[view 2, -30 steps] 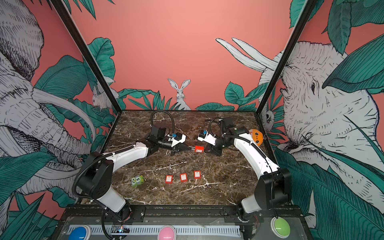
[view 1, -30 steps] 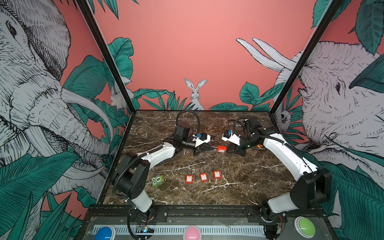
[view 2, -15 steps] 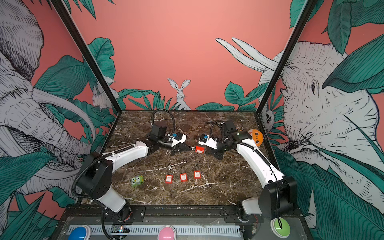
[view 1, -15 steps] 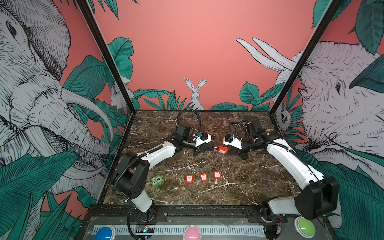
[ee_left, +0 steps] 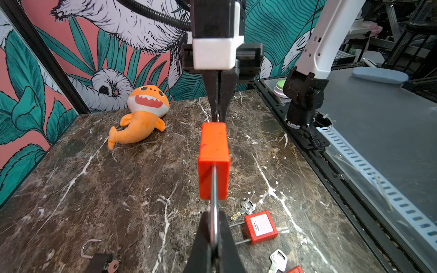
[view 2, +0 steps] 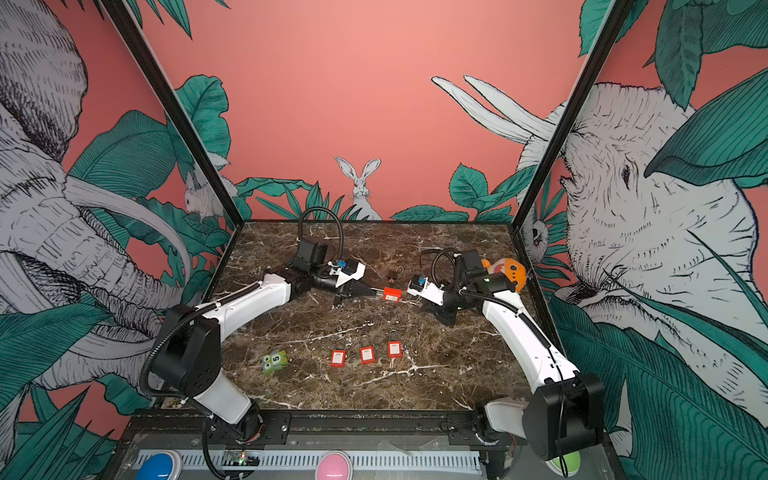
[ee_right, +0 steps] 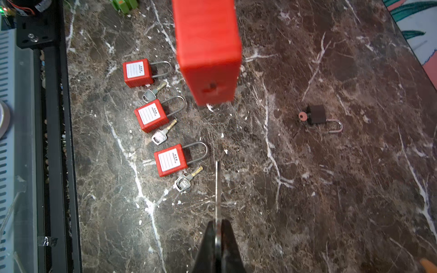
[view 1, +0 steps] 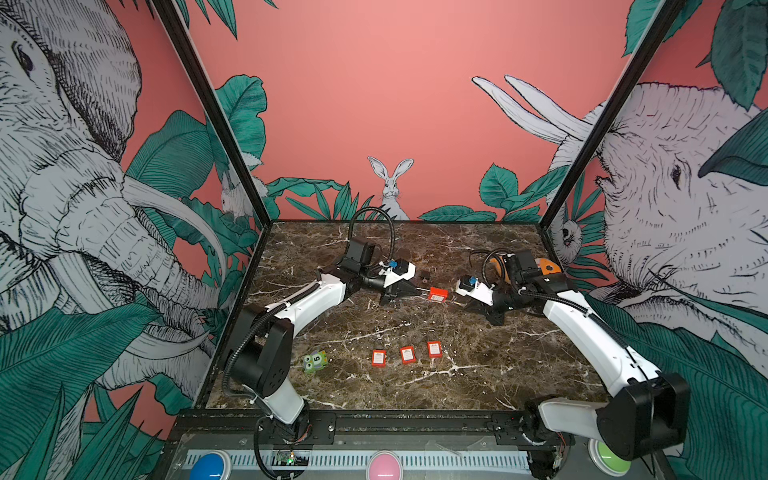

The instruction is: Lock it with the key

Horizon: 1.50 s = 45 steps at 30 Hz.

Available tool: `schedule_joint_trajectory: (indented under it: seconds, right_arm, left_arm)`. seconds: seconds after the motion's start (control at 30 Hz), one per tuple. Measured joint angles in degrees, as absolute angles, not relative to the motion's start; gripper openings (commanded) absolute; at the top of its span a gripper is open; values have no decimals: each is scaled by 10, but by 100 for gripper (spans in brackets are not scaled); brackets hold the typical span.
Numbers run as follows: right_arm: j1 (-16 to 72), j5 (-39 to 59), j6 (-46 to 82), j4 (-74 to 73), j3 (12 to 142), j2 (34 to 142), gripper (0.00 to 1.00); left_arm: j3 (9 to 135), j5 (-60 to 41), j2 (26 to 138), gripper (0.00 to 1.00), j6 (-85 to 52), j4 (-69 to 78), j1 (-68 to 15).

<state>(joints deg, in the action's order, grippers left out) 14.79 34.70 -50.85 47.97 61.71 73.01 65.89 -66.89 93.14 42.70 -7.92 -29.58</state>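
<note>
A red padlock (view 1: 437,294) hangs in the air over the middle of the marble table (view 1: 478,374). My left gripper (ee_left: 214,218) is shut on its steel shackle (ee_left: 214,189). The lock body (ee_left: 214,160) points away toward my right gripper (view 1: 460,304). My right gripper (ee_right: 218,223) is shut on a thin silver key (ee_right: 217,189), seen edge-on. The key's tip points at the padlock's keyhole face (ee_right: 210,87), with a clear gap between them. In both top views the two grippers face each other, with the padlock (view 2: 391,294) between them.
Three red padlocks (ee_right: 149,115), each with a loose key, lie in a row near the front (view 1: 407,355). A black padlock (ee_right: 315,114) with a red key lies behind the grippers. An orange shark plush (ee_left: 142,113) sits at the back right, a green toy (view 1: 315,360) at the front left.
My right gripper has drawn back a little to the right, away from the red padlock, and its arm has swung outward. The left arm and the padlock have moved slightly back and to the left.
</note>
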Motion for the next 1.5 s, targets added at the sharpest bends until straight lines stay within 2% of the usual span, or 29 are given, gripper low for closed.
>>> schedule_joint_trajectory:
  seconds: [0.23, 0.7, 1.13, 1.5]
  right_arm:
    - [139, 295, -420, 411, 574, 705, 0]
    - [139, 143, -143, 317, 503, 623, 0]
    - [184, 111, 43, 315, 427, 582, 0]
    - [208, 110, 95, 291, 413, 598, 0]
  left_arm:
    - [764, -662, 979, 0, 508, -243, -296]
    - [1110, -531, 1229, 0, 687, -690, -328]
    - [1304, -389, 1372, 0, 706, -841, -366]
    - [1358, -320, 1416, 0, 702, -889, -375]
